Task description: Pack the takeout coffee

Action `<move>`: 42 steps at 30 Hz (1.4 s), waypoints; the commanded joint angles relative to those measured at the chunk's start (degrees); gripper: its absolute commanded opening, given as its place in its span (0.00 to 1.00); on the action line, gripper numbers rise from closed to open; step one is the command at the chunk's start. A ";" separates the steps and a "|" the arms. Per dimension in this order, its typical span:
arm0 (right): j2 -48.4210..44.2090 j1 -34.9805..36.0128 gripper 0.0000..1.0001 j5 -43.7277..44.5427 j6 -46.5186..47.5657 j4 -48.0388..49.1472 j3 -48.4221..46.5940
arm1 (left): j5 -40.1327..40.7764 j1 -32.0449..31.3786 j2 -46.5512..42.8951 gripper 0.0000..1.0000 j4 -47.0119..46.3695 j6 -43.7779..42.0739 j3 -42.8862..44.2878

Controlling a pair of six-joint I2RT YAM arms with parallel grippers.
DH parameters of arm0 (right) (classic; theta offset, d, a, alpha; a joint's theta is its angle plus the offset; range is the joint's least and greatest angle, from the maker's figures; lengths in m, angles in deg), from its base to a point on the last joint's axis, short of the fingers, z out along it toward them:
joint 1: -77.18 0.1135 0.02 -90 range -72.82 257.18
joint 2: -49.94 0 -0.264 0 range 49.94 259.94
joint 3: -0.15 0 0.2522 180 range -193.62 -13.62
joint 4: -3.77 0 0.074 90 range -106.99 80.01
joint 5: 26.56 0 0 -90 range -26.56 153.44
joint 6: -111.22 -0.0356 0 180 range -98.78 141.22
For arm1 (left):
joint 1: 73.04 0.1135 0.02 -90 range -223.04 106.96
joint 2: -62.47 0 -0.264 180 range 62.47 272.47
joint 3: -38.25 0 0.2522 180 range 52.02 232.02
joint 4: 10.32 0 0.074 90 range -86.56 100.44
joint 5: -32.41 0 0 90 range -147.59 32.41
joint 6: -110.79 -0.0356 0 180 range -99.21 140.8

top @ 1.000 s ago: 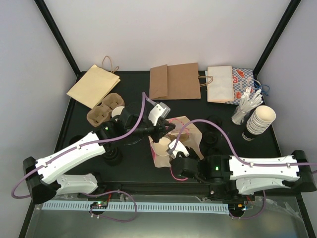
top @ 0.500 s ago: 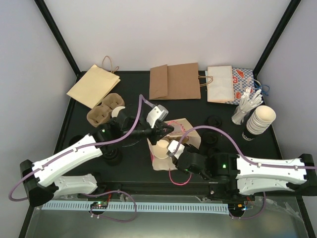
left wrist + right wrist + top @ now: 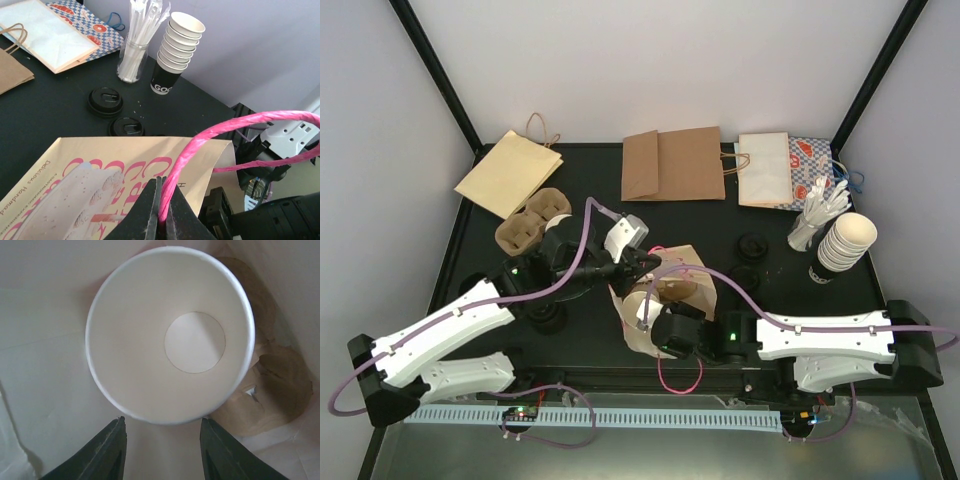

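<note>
1. Looks like the bagging step, close to finished: takeout coffee (image 3: 170,335) already down inside the paper bag (image 3: 100,165), open mouth facing the right wrist camera, nothing inside it.
2. Shows the left gripper (image 3: 161,200) clenched on the bag's pink handle (image 3: 225,127), at the bag's ten o'clock edge in the overhead view, apparently holding the mouth open.
3. Shows the right gripper (image 3: 161,419) released: fingers parted at six o'clock of the cup, rim just beyond the tips, nothing pinched between them.
4. Calls next, as a judgement, for closing the right gripper on the cup to settle it in the bag without snagging paper, then freeing the handle.
5. Reveals only through the right wrist view the cup's bare inside and a brown moulded piece (image 3: 280,385) at its four o'clock; touching or just beside, impossible to say.
6. Reveals only through the left wrist view the clamp on the handle, with black lids (image 3: 105,100) and the stack of cups (image 3: 180,40) toward twelve o'clock; offers from overhead merely a small cream disc between both arms.
</note>
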 commanded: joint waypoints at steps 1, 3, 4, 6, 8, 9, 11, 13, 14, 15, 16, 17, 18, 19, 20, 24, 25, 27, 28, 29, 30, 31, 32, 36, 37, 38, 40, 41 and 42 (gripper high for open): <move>-1.02 -0.12 0.44 1.17 -2.22 1.13 -1.02 | -0.30 0.46 -2.31 0.02 -0.76 -1.61 -1.57; -1.74 -0.61 0.45 2.83 -6.09 0.93 -1.31 | -1.15 0.46 -2.98 0.02 -1.36 -1.81 -2.69; -2.13 -1.12 0.45 2.75 -8.14 1.16 -1.36 | -1.49 0.46 -3.10 0.02 -1.77 -1.85 -3.06; -3.12 -2.23 0.45 1.18 -11.59 2.33 -0.96 | -2.37 0.46 -3.21 0.02 -2.12 -1.79 -3.69; -3.45 -2.74 0.45 0.06 -13.94 4.63 -0.08 | -3.01 0.46 -3.11 0.02 -2.61 -1.58 -3.98; -3.29 -2.79 0.45 -0.14 -14.80 5.36 0.17 | -3.32 0.46 -3.05 0.02 -2.73 -1.40 -4.12; -2.29 -2.89 0.45 1.80 -17.25 5.51 -0.05 | -3.80 0.46 -2.91 0.02 -3.13 -0.89 -4.13; -1.31 -2.80 0.45 3.69 -19.96 5.03 -0.74 | -4.00 0.46 -2.74 0.02 -3.79 0.04 -4.09; -1.20 -2.82 0.45 4.39 -21.44 5.33 -0.90 | -4.02 0.46 -2.69 0.02 -4.27 0.64 -4.05; -1.25 -2.88 0.45 4.88 -23.08 5.83 -0.90 | -4.02 0.46 -2.62 0.02 -4.75 1.34 -3.97; -1.29 -2.89 0.44 5.16 -24.76 6.55 -0.77 | -4.00 0.46 -2.52 0.02 -5.17 1.89 -3.88; -1.46 -2.88 0.44 5.39 -25.90 7.27 -0.51 | -4.11 0.46 -2.45 0.02 -5.68 2.43 -3.83; -1.41 -2.86 0.43 6.18 -27.23 7.43 -0.29 | -4.19 0.46 -2.44 0.02 -6.21 2.79 -3.79; -1.33 -2.87 0.42 7.39 -28.66 7.22 -0.23 | -4.31 0.46 -2.42 0.02 -6.62 3.00 -3.78; -1.12 -2.89 0.42 8.47 -29.73 6.86 -0.27 | -4.35 0.46 -2.42 0.02 -6.86 3.12 -3.78; 1.26 -2.87 0.41 11.37 -31.06 5.26 -1.01 | -4.28 0.46 -2.38 0.02 -6.92 3.33 -3.76; 2.01 -2.86 0.41 11.26 -30.89 5.51 -1.10 | -4.28 0.46 -2.34 0.02 -6.92 3.52 -3.78; 3.33 -2.84 0.41 10.73 -30.78 6.45 -0.97 | -4.21 0.46 -2.15 0.01 -6.90 3.79 -3.78; 4.44 -2.81 0.41 10.72 -30.99 6.74 -0.94 | -4.16 0.46 -1.96 0.02 -6.90 3.97 -3.78; 5.18 -2.88 0.41 10.86 -31.28 6.83 -1.00 | -4.20 0.46 -1.85 0.02 -6.95 4.23 -3.71; 6.00 -2.89 0.41 10.92 -31.26 7.03 -1.05 | -4.16 0.46 -1.81 0.02 -7.07 4.46 -3.70; 6.73 -2.89 0.40 10.97 -31.33 7.09 -1.14 | -4.19 0.46 -1.79 0.02 -7.18 4.67 -3.68; 7.31 -2.89 0.38 10.84 -31.22 7.24 -1.18 | -4.19 0.46 -1.69 0.02 -7.33 4.72 -3.69; 7.70 -2.80 0.21 9.02 -28.83 9.41 -1.07 | -3.74 0.54 -1.59 0.02 -7.10 4.80 -3.70; 7.41 -2.80 0.16 8.74 -28.24 9.70 -1.08 | -3.56 0.54 -1.67 0.02 -6.86 4.75 -3.70; 6.90 -2.75 0.14 8.65 -27.89 9.76 -1.11 | -3.36 0.62 -1.65 0.02 -6.68 4.61 -3.76; 5.76 -2.80 0.07 8.53 -27.17 9.95 -0.91 | -3.23 0.71 -1.69 0.02 -6.49 4.22 -3.95; 5.08 -2.79 0.03 8.33 -26.79 10.03 -0.72 | -3.15 0.72 -1.64 0.02 -6.47 4.09 -4.16; 4.43 -2.79 0.02 8.21 -26.53 10.02 -0.61 | -3.12 0.72 -1.59 0.02 -6.40 3.85 -4.32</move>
